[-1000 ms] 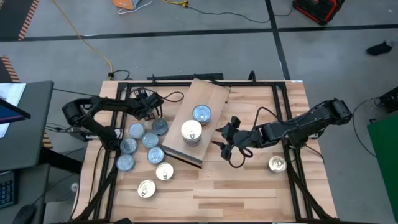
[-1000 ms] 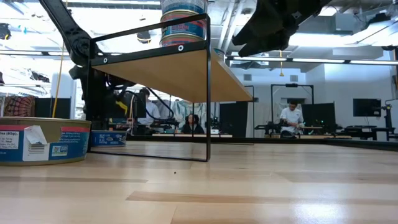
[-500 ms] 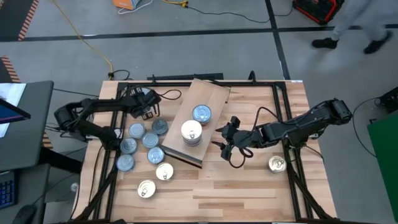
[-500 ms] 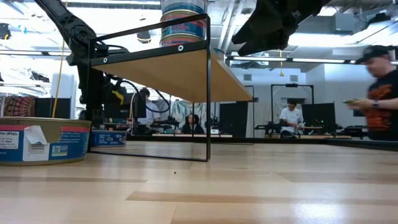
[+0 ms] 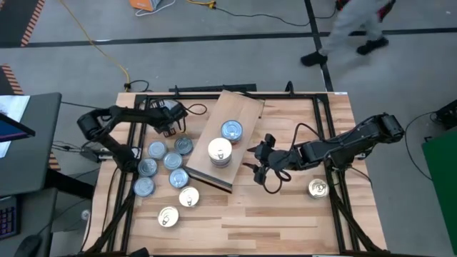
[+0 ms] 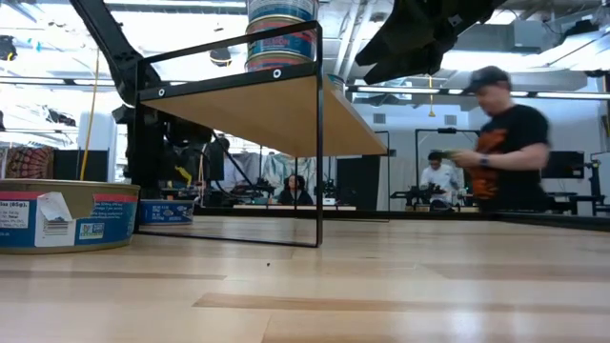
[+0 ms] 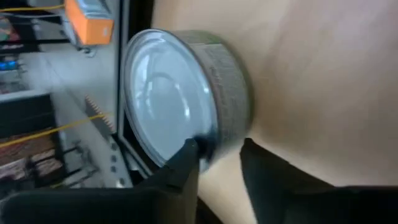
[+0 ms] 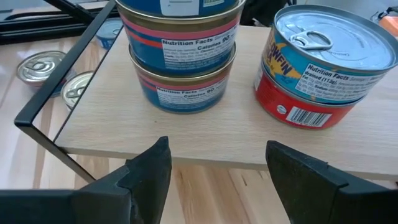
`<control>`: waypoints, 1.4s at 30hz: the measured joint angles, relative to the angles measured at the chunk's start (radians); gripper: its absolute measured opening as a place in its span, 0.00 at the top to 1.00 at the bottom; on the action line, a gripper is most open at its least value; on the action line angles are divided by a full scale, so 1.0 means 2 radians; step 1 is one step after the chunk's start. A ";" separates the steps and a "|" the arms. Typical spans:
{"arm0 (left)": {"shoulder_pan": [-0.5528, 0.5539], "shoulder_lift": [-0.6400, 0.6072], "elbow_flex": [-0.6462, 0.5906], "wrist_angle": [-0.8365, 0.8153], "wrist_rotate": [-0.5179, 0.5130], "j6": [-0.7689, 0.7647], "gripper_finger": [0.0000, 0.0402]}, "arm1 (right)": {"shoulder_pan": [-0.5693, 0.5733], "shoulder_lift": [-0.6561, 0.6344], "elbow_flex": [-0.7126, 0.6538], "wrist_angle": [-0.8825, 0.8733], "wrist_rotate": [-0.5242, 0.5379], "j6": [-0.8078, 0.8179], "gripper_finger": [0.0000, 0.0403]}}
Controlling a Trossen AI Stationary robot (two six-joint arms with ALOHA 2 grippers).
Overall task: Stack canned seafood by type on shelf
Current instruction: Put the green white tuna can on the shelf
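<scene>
Wood: my shelf (image 5: 230, 113) is a pale plank on a thin black frame, lying aslant between my two grippers.
Left gripper (image 7: 216, 155): my fingers (image 7: 180, 171) stand narrow, pinching the rim of one silver-topped can (image 7: 186, 102) at the far left table edge; one finger lies on the lid, the other on the side wall.
Can edge: it sits just beside the black table rail (image 7: 127, 134), with bare board open on its other side.
Right gripper (image 8: 214, 163): my fingers are spread wide with nothing between them, hovering just off the shelf's front edge (image 8: 155, 152).
Ahead of my right gripper: a blue stack (image 8: 180, 53) of three cans and a stack (image 8: 323, 68) of two, teal on red, apart, with bare plank between.
Loose cans (image 5: 166, 161): clustered near my left gripper, beside the shelf.
Lone can (image 5: 318, 188): behind my right gripper, open tabletop around it.
</scene>
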 joint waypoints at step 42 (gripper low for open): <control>-0.085 -0.149 0.097 -0.205 0.111 0.065 0.48 | -0.005 0.000 0.000 -0.010 -0.013 -0.025 0.29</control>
